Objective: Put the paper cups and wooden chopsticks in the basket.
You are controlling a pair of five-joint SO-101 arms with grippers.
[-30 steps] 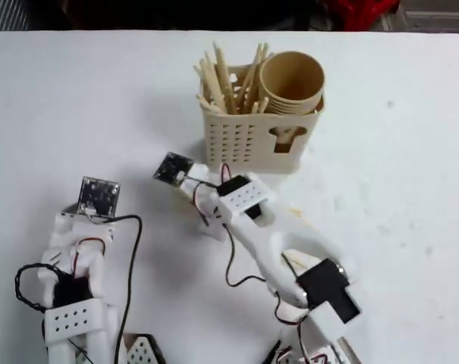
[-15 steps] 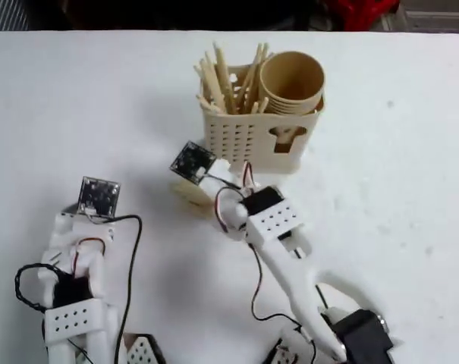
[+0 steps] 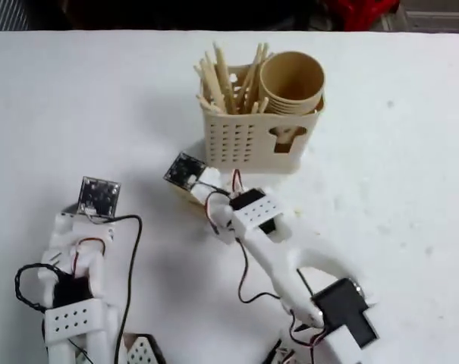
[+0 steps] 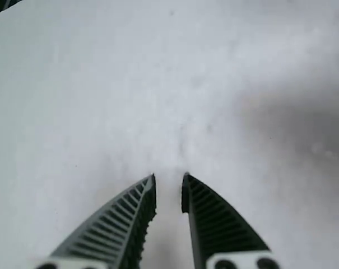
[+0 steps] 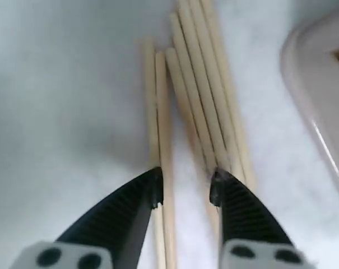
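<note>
Wooden chopsticks [image 5: 200,101] — seemingly straddled by the parted right gripper [image 5: 185,188].

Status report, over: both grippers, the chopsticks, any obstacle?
Right gripper jaws open, low over loose chopsticks beside basket. Left gripper jaws slightly open, over table. No obstacle seen.

Your white table [image 3: 411,152] carries the basket [image 3: 248,144] toward twelve o'clock, loose wooden chopsticks [image 5: 200,95] lying at its seven o'clock
</note>
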